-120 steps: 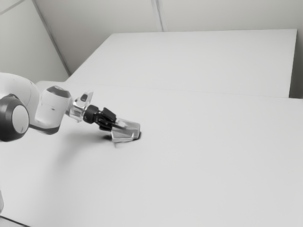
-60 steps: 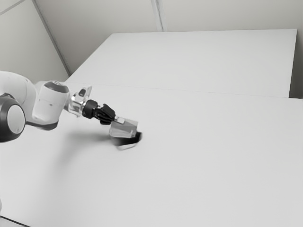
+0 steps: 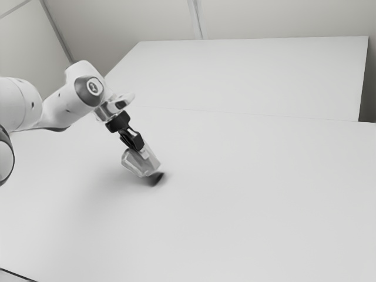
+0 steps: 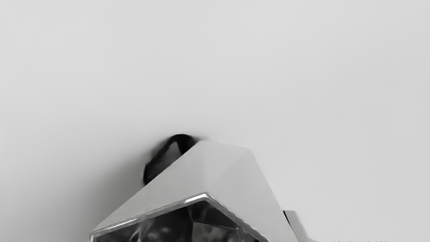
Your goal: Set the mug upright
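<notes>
The gripper point(image 3: 143, 154) reaches down at a slant from the exterior view's upper left, shut on the wall of the grey faceted mug point(image 3: 136, 164). The mug is tilted, its mouth toward the hand and its lower end toward the table. In the wrist view the gripper point(image 4: 276, 232) is at the mug's rim, with one pale fingertip point(image 4: 296, 223) along the outside of the mug point(image 4: 215, 171); the other finger is mostly hidden. A dark patch lies beside the mug's lower end.
The pale table point(image 3: 247, 200) spreads around the mug. Behind it is another flat white surface point(image 3: 252, 76), then the room's walls. A dark line crosses the exterior view's lower left corner.
My hand has swung to a steeper angle, and the mug has turned with it from lying nearly flat to a steeper tilt, shifting slightly toward the exterior view's left. The arm's wrist has risen.
</notes>
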You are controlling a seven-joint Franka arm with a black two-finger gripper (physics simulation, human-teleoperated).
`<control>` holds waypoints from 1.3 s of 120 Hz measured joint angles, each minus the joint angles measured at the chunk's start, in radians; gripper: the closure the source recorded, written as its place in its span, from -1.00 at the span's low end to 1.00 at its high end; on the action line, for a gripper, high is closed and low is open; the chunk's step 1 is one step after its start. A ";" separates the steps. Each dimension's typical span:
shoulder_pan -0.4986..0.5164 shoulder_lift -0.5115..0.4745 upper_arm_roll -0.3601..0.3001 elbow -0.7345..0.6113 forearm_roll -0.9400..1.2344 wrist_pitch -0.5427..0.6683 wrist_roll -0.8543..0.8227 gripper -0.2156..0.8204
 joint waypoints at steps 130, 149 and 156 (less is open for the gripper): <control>-0.149 -0.043 -0.001 -0.162 0.403 0.297 -0.175 0.49; -0.163 -0.053 -0.001 -0.162 0.404 0.300 -0.182 0.20; -0.163 -0.064 -0.001 -0.163 0.404 0.300 -0.184 0.09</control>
